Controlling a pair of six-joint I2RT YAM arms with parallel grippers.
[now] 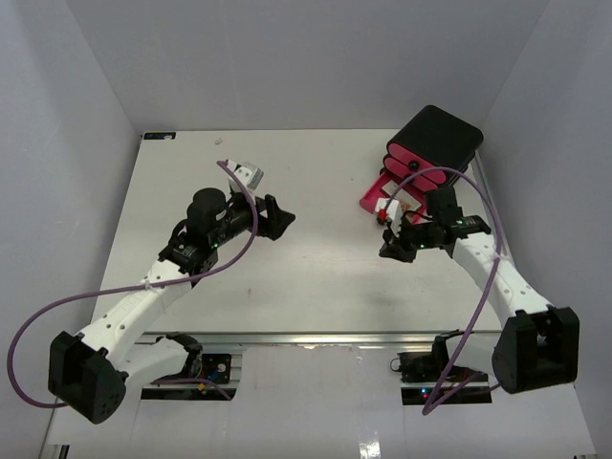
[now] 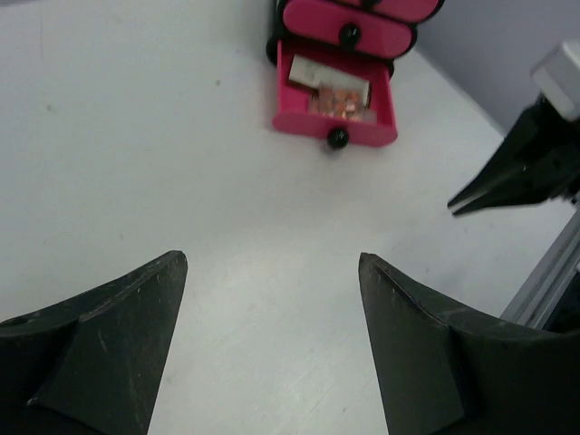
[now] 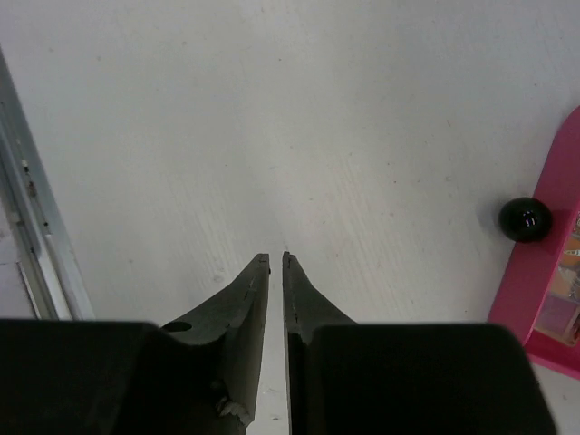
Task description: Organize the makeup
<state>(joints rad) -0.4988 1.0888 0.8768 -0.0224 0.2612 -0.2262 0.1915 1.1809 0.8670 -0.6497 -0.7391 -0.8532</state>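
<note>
With its jaws pressed together on nothing, the right gripper (image 3: 276, 261) sits near the black round knob (image 3: 525, 218) of the open pink plastic drawer (image 2: 304, 127). The left gripper (image 2: 272, 263) is spread wide, empty and well apart. The tan-pink eyeshadow palette (image 2: 342, 100) lies inside the drawer. Closing the drawer probably calls for a square push at the knob, lest the black box (image 1: 435, 139) skid. The surface is a white matte table (image 1: 316, 287) enclosed by pale grey walls (image 1: 287, 57).

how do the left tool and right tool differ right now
The left tool is open, its fingers spread wide; the right tool is shut, its fingers almost touching. The left tool is over the left half of the table, well away from the open pink drawer; the right tool is close beside that drawer. Both are black and hold nothing.
</note>
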